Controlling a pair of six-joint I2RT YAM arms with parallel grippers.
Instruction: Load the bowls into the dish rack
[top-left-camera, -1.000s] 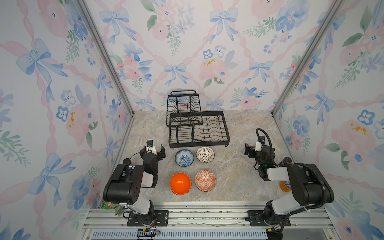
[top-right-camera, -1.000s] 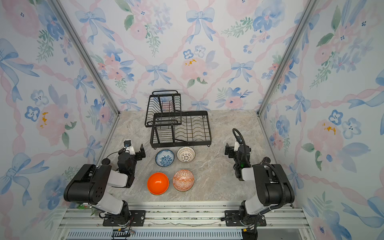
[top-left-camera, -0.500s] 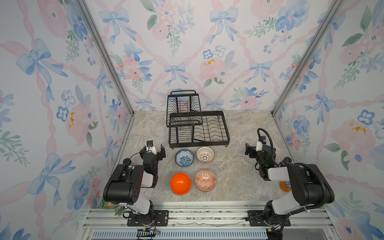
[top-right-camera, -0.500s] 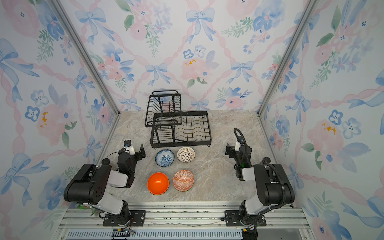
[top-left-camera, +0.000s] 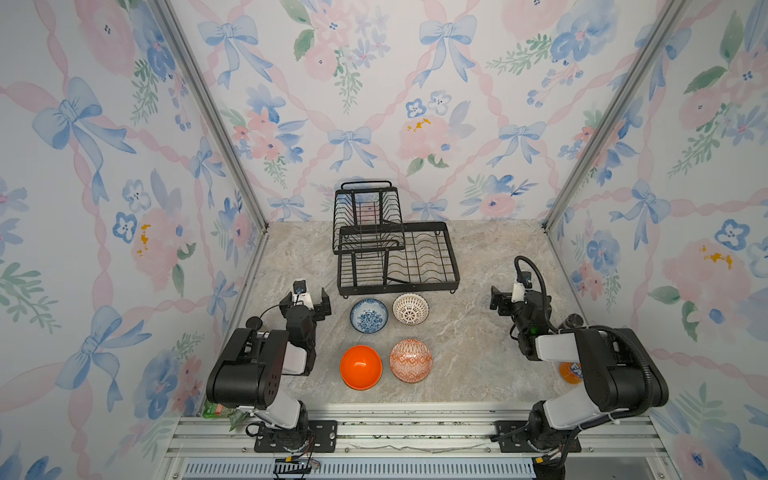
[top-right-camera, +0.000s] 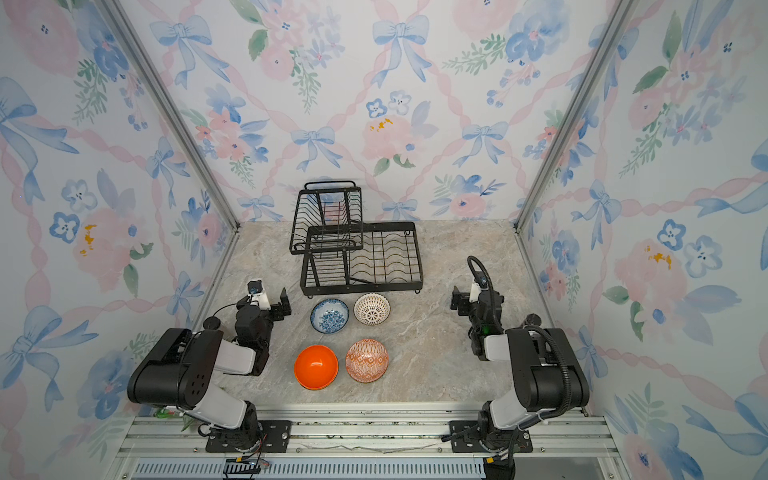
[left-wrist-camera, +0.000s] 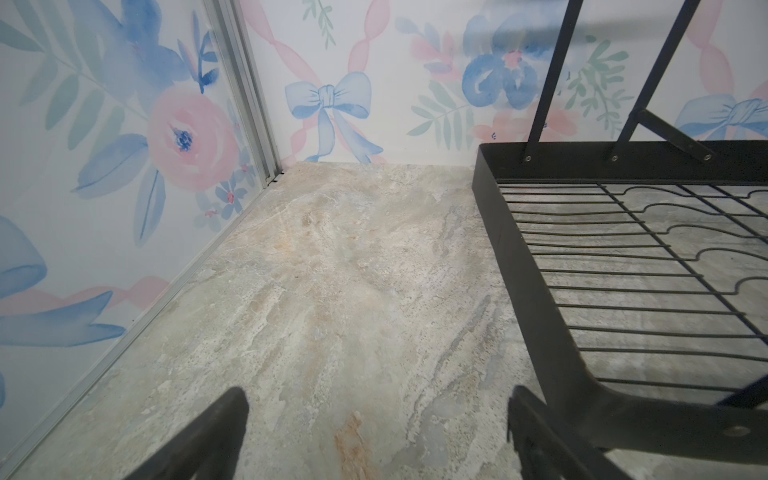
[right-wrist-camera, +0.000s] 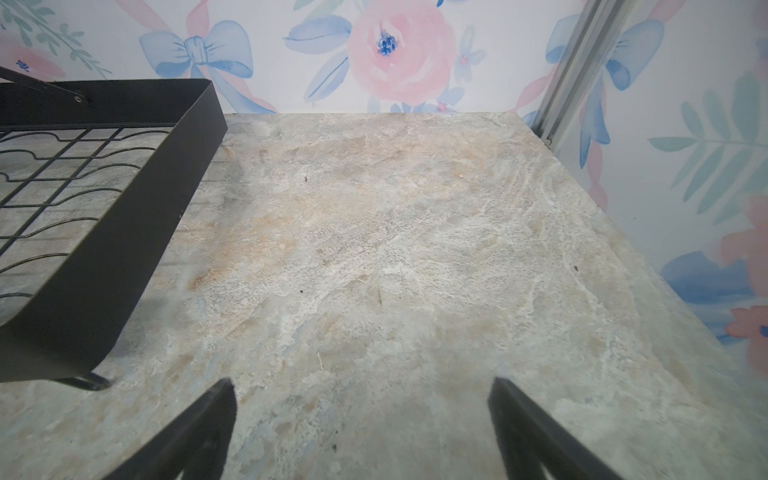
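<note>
Several bowls sit on the marble table in front of the dish rack (top-left-camera: 453, 266): a blue-patterned bowl (top-left-camera: 368, 315), a white lattice bowl (top-left-camera: 410, 308), a plain orange bowl (top-left-camera: 360, 367) and an orange-white geometric bowl (top-left-camera: 410, 360). The black wire rack holds nothing. My left gripper (top-left-camera: 306, 300) hovers open just left of the blue bowl, by the rack's near left corner (left-wrist-camera: 540, 316). My right gripper (top-left-camera: 515, 299) is open to the right of the bowls, apart from the rack's right rim (right-wrist-camera: 137, 232). Only bare table lies between both pairs of fingers (left-wrist-camera: 232, 415) (right-wrist-camera: 220, 403).
An orange soda can (top-left-camera: 570, 371) stands behind the right arm's base by the right wall. Something green (top-left-camera: 216, 411) lies left of the left arm's base. Floral walls close in three sides, and a metal rail (top-left-camera: 395, 432) runs along the front.
</note>
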